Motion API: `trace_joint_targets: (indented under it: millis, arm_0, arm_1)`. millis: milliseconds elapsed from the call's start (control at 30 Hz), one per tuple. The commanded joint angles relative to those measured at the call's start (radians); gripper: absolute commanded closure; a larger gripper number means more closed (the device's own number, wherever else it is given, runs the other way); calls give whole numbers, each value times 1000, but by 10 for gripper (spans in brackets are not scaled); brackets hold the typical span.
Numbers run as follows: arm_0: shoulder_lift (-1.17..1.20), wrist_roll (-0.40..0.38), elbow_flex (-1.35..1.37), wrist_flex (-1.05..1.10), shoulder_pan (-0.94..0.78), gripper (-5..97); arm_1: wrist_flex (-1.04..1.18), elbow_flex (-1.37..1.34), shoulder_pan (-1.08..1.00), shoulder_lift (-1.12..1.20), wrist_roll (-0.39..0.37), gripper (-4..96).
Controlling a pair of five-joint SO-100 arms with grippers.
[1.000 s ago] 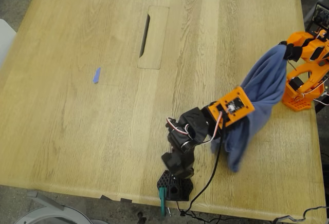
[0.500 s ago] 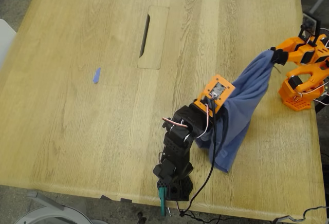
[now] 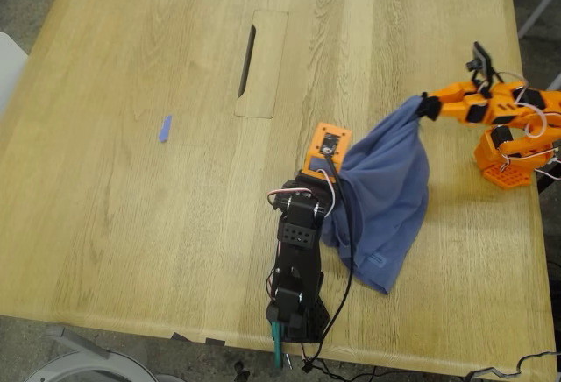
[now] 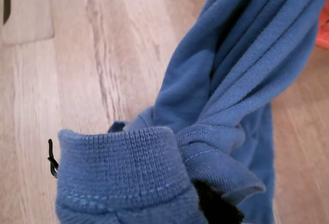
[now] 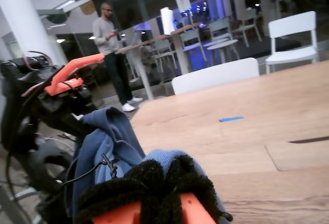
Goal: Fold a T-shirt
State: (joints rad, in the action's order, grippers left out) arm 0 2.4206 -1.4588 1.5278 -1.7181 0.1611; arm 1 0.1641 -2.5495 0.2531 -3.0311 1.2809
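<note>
The T-shirt (image 3: 383,191) hangs bunched between the two arms, its lower part trailing onto the desk (image 3: 131,180) near the exterior view's lower right. My first end effector (image 4: 205,203) is clamped on a ribbed hem; my second end effector (image 5: 154,193) grips another edge. Judged progress: shirt not yet spread flat; no fold made.

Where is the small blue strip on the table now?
The small blue strip lies flat on the table toward the exterior view's left, to the left of the rectangular cutout panel and far from the T-shirt.
</note>
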Motion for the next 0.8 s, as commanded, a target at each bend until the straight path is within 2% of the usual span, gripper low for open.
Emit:
trace_joint_targets:
  millis: [0, 400, 633, 767]
  arm_0:
    - [61, 5, 86, 84, -77, 919]
    - [71, 6, 494, 592, -252, 919]
    - [58, 11, 595, 746, -328, 919]
    - [48, 12, 644, 822, -365, 919]
  arm_1:
    - [-86, -48, -44, 3, -3, 910]
    - [-264, -301, -348, 118, 18, 910]
    - [-354, -278, -466, 301, 21, 910]
    - [-454, -218, -540, 480, 26, 910]
